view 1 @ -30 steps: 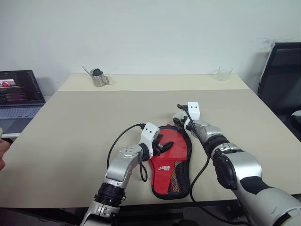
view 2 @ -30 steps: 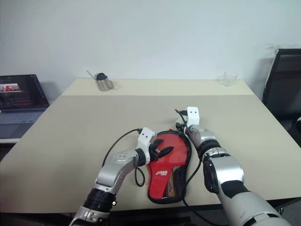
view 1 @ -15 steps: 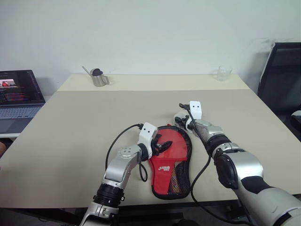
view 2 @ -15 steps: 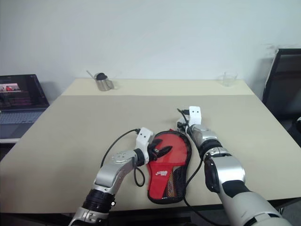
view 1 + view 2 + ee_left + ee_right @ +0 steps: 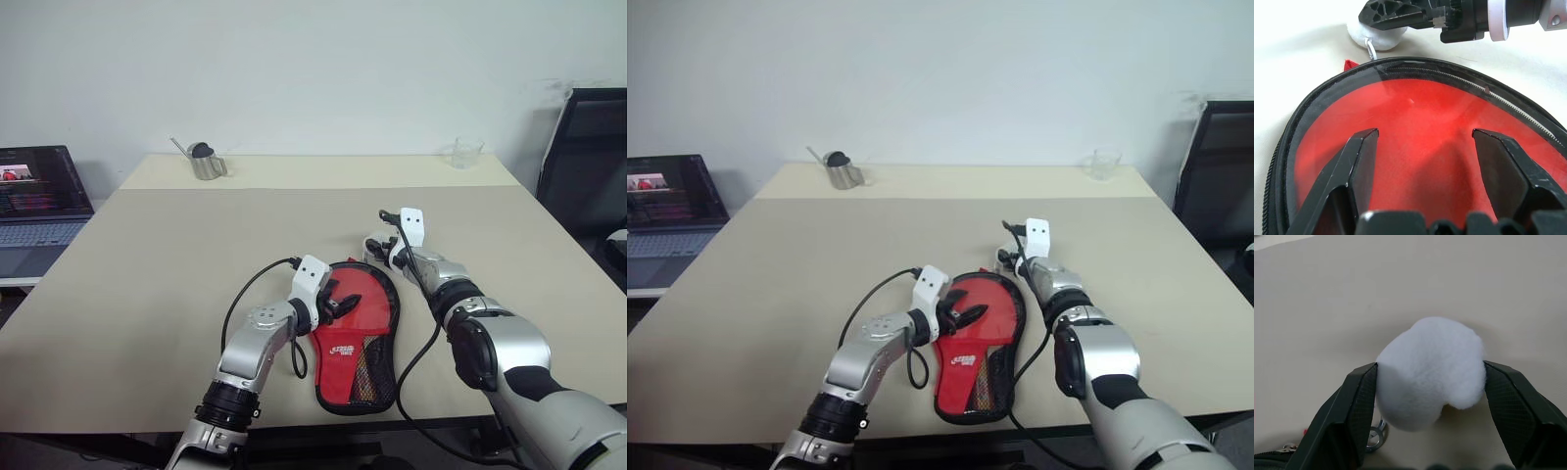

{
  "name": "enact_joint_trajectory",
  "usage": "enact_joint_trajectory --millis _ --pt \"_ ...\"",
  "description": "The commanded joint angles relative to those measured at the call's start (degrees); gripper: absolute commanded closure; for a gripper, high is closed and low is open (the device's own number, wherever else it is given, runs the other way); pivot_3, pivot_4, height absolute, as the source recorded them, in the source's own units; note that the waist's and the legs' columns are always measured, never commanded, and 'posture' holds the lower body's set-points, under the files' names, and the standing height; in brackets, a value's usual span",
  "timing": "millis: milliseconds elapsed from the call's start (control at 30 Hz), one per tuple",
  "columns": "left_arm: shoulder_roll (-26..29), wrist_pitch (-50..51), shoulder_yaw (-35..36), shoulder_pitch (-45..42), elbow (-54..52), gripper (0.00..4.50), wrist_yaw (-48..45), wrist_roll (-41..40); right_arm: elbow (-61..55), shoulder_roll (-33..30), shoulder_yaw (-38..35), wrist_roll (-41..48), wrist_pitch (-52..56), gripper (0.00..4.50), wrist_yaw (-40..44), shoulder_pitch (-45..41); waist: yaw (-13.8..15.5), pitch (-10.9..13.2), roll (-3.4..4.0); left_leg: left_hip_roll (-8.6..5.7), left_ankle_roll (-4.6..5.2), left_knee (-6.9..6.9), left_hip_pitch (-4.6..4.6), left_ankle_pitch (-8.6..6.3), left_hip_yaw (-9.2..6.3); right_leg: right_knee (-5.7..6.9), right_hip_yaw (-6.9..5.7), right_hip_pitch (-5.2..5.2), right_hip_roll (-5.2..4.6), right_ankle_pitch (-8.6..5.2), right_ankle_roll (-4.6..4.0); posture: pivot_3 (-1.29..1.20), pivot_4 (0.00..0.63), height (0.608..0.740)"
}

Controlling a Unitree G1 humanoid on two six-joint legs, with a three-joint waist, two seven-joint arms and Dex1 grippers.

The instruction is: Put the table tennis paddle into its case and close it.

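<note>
Left eye view: a beige table seen from above the robot's arms, a white wall behind it.
Case: the red case lies flat near the table's near edge, a little right of centre, its narrow end with white lettering and black mesh pocket toward that edge and its round end toward the far edge.
Zip: in the left wrist view the black edging and zip run round the round end; whether the zip is drawn fully shut cannot be told.
Table tennis paddle: not made out apart from the case; whether it lies inside cannot be told.
Left gripper: the left gripper sits over the round end of the case from its left side, fingers spread wide on the red fabric, gripping nothing.
White ball: the fluffy white ball rests on the table just beyond the case's round end, joined to it by a small metal ring.
Right gripper: the right gripper reaches past the case's far right rim, its two fingers standing on either side of the ball and touching it.
Far edge: a small metal jug near the far left corner, a clear glass near the far right corner.
Beyond the table: an open laptop at the left, a black chair at the right.
</note>
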Motion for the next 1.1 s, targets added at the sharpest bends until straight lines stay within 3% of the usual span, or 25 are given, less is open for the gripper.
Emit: enact_joint_trajectory --millis 33,100,133,933,967,1100 --pt "-0.1 -1.1 -0.4 -0.7 -1.6 1.14 -0.2 -0.4 -1.7 -0.7 -0.6 0.7 -1.1 1.09 0.3 -2.3 0.0 0.0 0.00 0.00 0.00 0.00 0.00 0.00 0.00 0.00 0.00 0.00 0.00 0.00 0.00 0.00 0.150 0.740" --pt "-0.1 -1.0 -0.4 -0.7 -1.6 1.14 -0.2 -0.4 -1.8 -0.7 -0.7 0.6 -1.0 1.09 0.3 -2.6 0.0 0.0 0.00 0.00 0.00 0.00 0.00 0.00 0.00 0.00 0.00 0.00 0.00 0.00 0.00 0.00 0.150 0.740" --pt "-0.1 -1.0 -0.4 -0.6 -1.7 1.14 -0.1 -0.4 -1.9 -0.7 -0.7 0.5 -1.2 0.77 0.7 -2.7 0.0 0.0 0.00 0.00 0.00 0.00 0.00 0.00 0.00 0.00 0.00 0.00 0.00 0.00 0.00 0.00 0.150 0.740" --pt "-0.1 -1.0 -0.3 -0.5 -1.4 1.14 -0.2 -0.6 -5.2 -1.3 0.2 -0.1 -2.6 0.92 2.0 -6.0 0.0 0.0 0.01 0.00 0.00 -0.03 -0.01 0.00 0.00 -0.04 0.00 0.00 0.00 0.00 0.00 0.00 0.150 0.740" --pt "0.0 -1.0 -0.2 -0.4 -1.4 1.14 -0.2 -0.6 -5.4 -1.4 0.0 0.3 -2.6 0.64 2.5 -6.1 0.0 0.0 0.02 0.00 0.00 -0.03 -0.01 0.00 0.01 -0.04 0.00 0.00 0.00 0.00 0.00 0.00 0.150 0.740" --pt "0.0 -0.9 -0.2 -0.4 -1.5 1.14 -0.2 -0.6 -6.4 -1.0 -0.3 1.2 -2.9 0.54 5.0 -6.6 0.0 0.0 0.04 0.01 0.00 -0.04 -0.01 0.00 0.00 -0.05 -0.01 -0.01 0.00 0.00 0.00 0.00 0.150 0.740"
